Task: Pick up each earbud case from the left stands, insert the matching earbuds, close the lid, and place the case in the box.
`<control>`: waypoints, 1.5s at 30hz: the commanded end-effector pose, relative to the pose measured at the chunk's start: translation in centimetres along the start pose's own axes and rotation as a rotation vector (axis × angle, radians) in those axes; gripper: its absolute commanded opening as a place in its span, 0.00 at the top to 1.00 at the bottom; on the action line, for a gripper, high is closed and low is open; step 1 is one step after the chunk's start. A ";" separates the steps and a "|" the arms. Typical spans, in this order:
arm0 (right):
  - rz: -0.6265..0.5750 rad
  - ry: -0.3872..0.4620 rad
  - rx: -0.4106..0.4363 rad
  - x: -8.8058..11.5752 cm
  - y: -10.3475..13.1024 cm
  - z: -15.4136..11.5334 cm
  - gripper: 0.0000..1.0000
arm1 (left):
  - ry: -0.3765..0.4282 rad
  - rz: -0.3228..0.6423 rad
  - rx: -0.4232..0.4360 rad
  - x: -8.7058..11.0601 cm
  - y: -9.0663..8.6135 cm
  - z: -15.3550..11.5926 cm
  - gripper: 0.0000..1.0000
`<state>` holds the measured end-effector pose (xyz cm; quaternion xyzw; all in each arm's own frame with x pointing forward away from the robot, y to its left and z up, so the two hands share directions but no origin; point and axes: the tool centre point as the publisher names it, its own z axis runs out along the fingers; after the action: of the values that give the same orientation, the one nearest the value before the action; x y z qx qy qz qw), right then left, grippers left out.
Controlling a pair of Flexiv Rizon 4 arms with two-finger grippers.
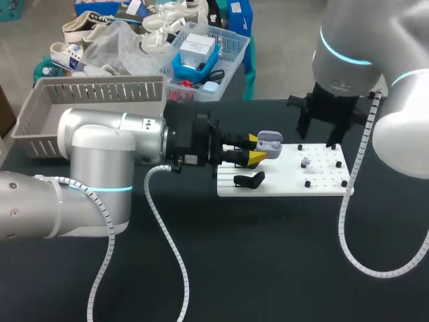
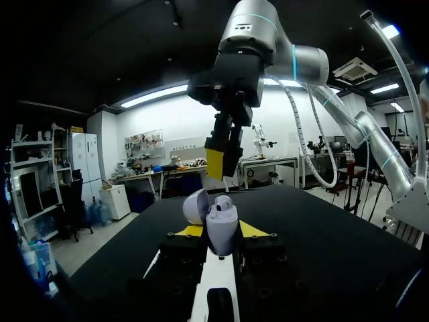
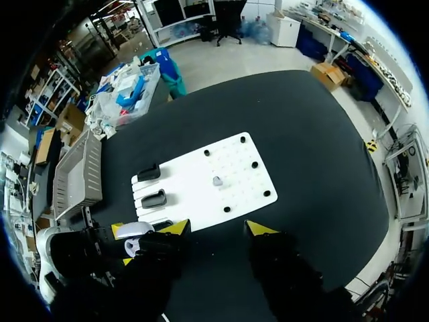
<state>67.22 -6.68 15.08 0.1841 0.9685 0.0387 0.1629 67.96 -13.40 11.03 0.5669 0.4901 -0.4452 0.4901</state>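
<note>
One earbud case (image 1: 269, 142), lid open, is clamped between the left fingers (image 1: 255, 157) over the table (image 1: 268, 268); the right fingers (image 3: 260, 229) hang spread above the white board (image 3: 201, 201).

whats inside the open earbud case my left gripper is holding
One earbud stands up out of the earbud case, beside its raised lid. The rest of the inside is hidden by the case's wall, so a second earbud cannot be confirmed.

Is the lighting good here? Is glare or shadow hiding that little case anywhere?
Head view: even light, a soft sheen on the left arm, the earbud case in the left gripper clear near the white board. Left wrist view: backlit from the room, but the case reads fine. Right wrist view: the case is partly hidden among dark metal.
</note>
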 end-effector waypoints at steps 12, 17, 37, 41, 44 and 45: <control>0.054 -0.019 -0.056 -1.8 -1.4 4.8 0.37 | 0.001 -0.001 -0.003 0.1 0.0 -0.1 1.00; 0.052 -0.011 -0.055 -2.2 -0.9 5.7 0.44 | 0.008 -0.009 -0.014 0.3 -0.2 -0.6 1.00; 0.054 0.022 -0.025 -2.6 0.0 9.6 0.36 | 0.014 -0.011 -0.032 0.3 -0.6 -1.0 1.00; 0.069 0.033 -0.026 -2.3 0.1 10.5 0.41 | 0.014 -0.011 -0.032 0.3 -0.6 -1.0 1.00; 0.080 0.038 -0.024 -2.1 0.1 11.2 0.50 | 0.014 -0.011 -0.032 0.3 -0.6 -1.0 1.00; 0.081 0.038 -0.024 -2.1 0.1 11.3 0.51 | 0.014 -0.011 -0.032 0.3 -0.6 -1.0 1.00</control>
<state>72.45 -7.38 5.63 0.2195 0.9632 0.0605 0.1428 67.61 -12.25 10.77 0.5606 0.5023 -0.4386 0.4910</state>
